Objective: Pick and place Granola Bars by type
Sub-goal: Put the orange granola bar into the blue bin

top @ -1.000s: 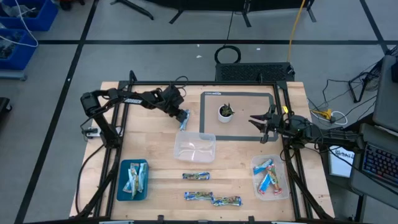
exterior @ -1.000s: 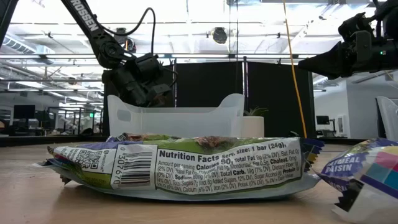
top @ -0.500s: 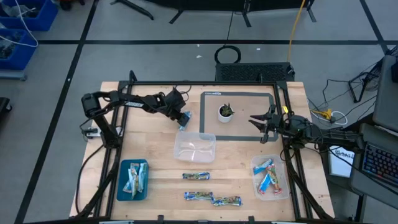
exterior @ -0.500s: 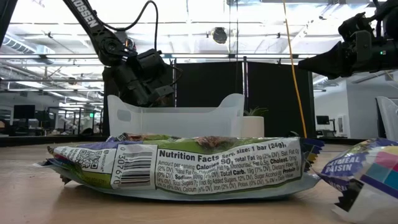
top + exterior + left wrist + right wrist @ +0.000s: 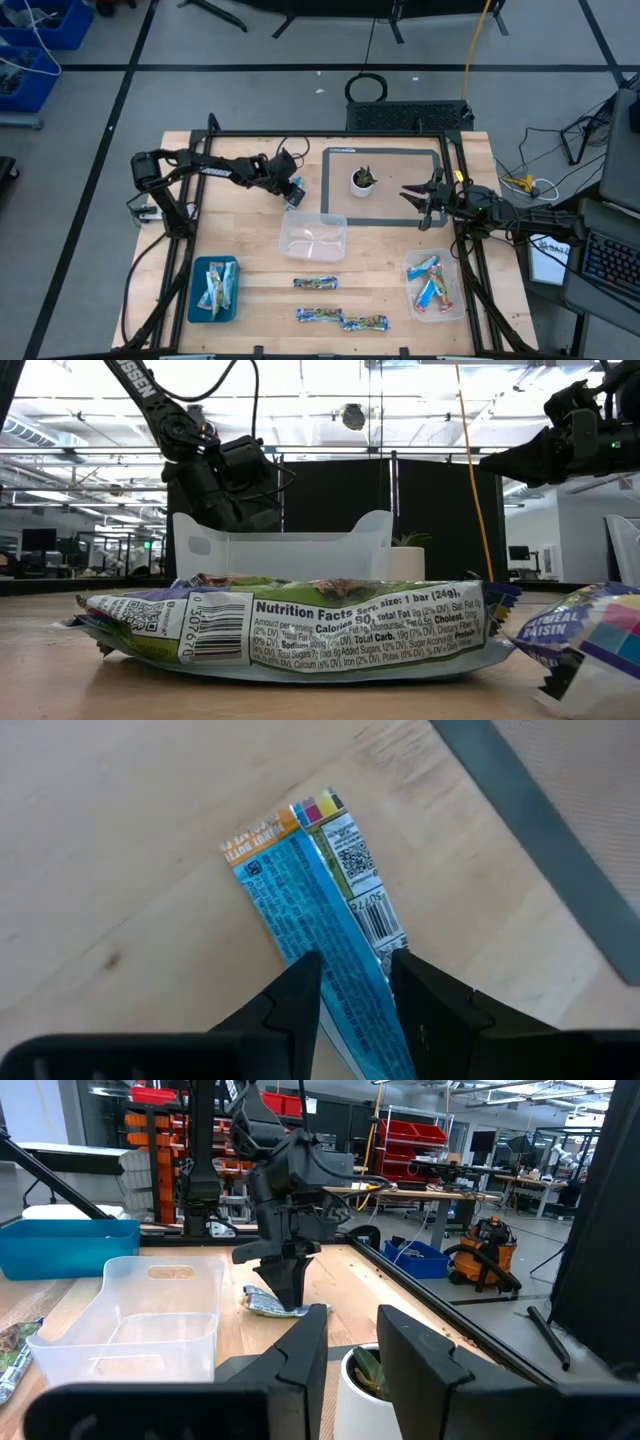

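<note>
My left end effector reaches for a slim bright blue foil-wrapped granola bar with its two dark fingers still part open, low over the pale wooden surface, just beside the dark-framed grey mat. A clear plastic tub stands near it, toward the front. My right end effector hangs by the mat's right edge, fingers a narrow gap apart and gripping nothing, near a small white pot with a green plant. Patterned bars lie in a blue tray at front left, three more loose at the front, and red and blue ones in a second clear tub at front right.
</note>
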